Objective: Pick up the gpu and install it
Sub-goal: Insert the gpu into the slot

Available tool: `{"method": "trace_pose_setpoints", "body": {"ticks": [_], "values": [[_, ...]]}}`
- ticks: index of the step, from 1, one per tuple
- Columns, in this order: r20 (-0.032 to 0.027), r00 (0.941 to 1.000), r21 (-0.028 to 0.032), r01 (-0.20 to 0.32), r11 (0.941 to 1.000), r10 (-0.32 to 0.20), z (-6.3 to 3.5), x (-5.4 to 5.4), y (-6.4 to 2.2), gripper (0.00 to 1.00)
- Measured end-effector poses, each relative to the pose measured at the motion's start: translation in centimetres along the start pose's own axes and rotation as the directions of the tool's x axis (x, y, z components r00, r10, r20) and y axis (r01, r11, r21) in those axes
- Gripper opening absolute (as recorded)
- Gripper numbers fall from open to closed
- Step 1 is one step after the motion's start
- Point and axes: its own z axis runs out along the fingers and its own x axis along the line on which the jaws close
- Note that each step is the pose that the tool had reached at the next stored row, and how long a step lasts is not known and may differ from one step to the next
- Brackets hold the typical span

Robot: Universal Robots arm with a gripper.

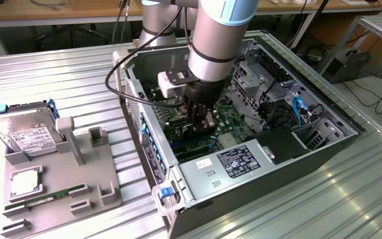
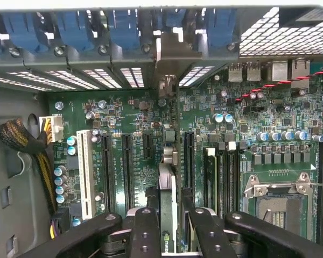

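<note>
Wrist view has the hand (image 2: pixel 169 228) clamped on the gpu (image 2: pixel 168 215), held edge-on just above the motherboard (image 2: pixel 215 134) slots (bracket end toward the rear openings). Seating wants the card square over one slot, pressed evenly.

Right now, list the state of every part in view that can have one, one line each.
gripper: shut on the gpu, down inside the case.
gpu: held edge-on over the motherboard slots.
computer case: side open, lying on the table.
hard drive: standing tilted in the grey holder.
memory stick: lying in the holder.
CPU socket: empty.
</note>
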Motion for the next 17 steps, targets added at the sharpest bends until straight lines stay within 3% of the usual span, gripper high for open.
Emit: {"method": "trace_pose_setpoints", "body": {"ticks": [6, 7, 9, 12, 17], "values": [[0.0005, 1.0, -0.0001, 0.001, 1.0, -0.001, 0.02, 0.0, 0.0, 0.26], [0.0003, 1.0, 0.0, 0.001, 1.0, -0.001, 0.03, 0.0, 0.0, 0.27], [0.0003, 1.0, 0.0001, 0.001, 1.0, -0.001, 0.03, 0.0, 0.0, 0.4], [-0.0002, 1.0, -0.0001, 0.001, 1.0, -0.001, -0.03, 0.0, 0.0, 0.4], [0.0, 1.0, -0.0001, 0.001, 1.0, -0.001, -1.75, -0.1, 0.0, 0.4]]}}
